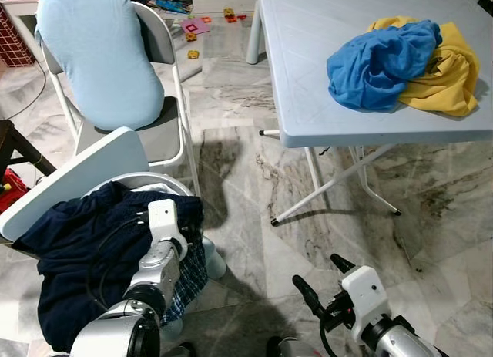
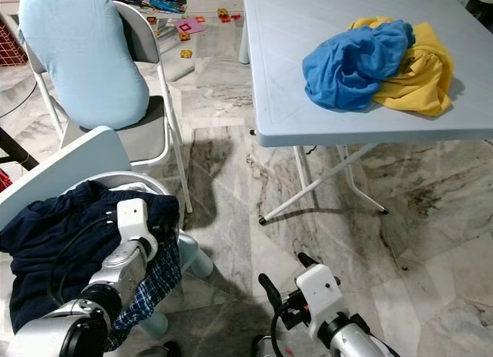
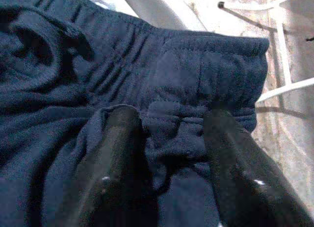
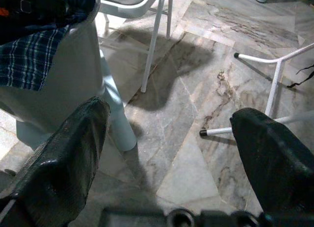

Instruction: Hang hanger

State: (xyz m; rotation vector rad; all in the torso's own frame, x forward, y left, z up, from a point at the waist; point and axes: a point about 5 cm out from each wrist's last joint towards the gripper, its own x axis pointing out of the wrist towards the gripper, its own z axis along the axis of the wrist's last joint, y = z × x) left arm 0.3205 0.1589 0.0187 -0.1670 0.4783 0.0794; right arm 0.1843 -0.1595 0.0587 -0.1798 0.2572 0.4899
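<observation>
A dark navy garment (image 1: 77,249) is heaped in a white laundry bin (image 1: 142,180) at my lower left, with a plaid cloth (image 1: 189,284) hanging over the bin's side. My left gripper (image 3: 169,116) is pressed down into the navy fabric (image 3: 162,65), open, with a bunched fold near the waistband between its two fingers. My right gripper (image 1: 316,270) hangs open over the marble floor at the lower right, with nothing between its fingers (image 4: 68,153). I make out no hanger.
A folding chair (image 1: 173,87) with a light blue cushion propped on it stands behind the bin. A pale folding table (image 1: 308,64) at the right carries a blue cloth (image 1: 377,64) and a yellow cloth (image 1: 451,79). Toys (image 1: 200,25) litter the far floor.
</observation>
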